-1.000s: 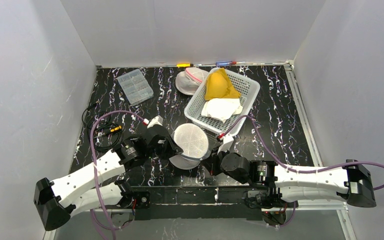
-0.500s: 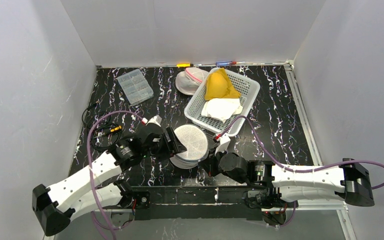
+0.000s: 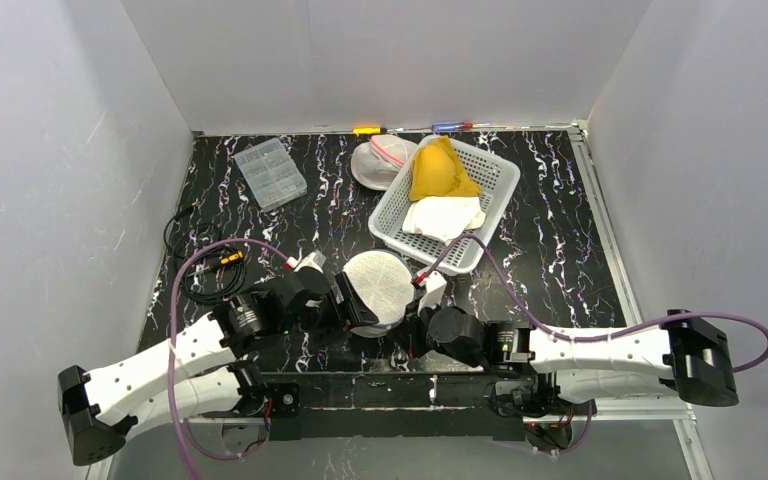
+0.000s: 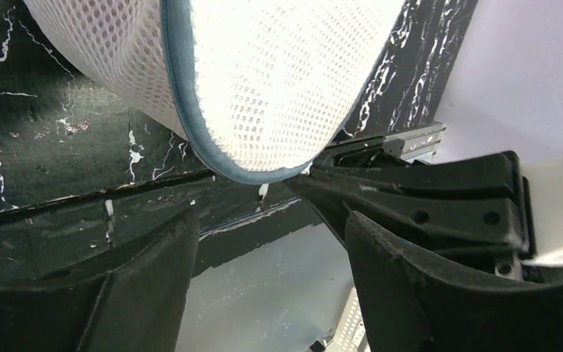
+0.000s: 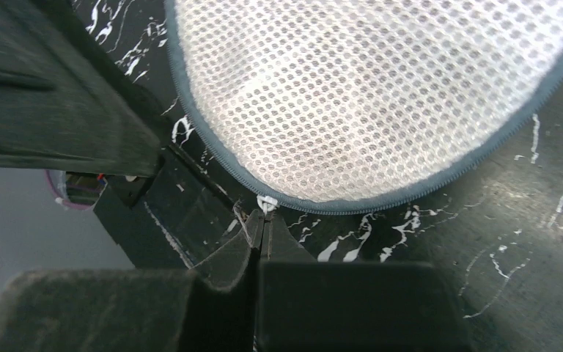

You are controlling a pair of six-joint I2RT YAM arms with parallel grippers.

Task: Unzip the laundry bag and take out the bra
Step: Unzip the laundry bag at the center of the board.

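Top view: mesh laundry bag (image 3: 381,285) is near front table edge, flanked by left gripper (image 3: 346,303) and right gripper (image 3: 410,322) — one to steady, one to pull, I judge. Left fingertip shows over bag's edge.

Left wrist: left gripper spread wide, holding nothing. Bag's blue-trimmed rim hangs just beyond fingers, unclamped.

Right wrist: right gripper closed, tips at white zipper pull (image 5: 267,203) — apparently pinching tab to run it. Zipper looks closed. Bra hidden, only pale blur behind mesh.
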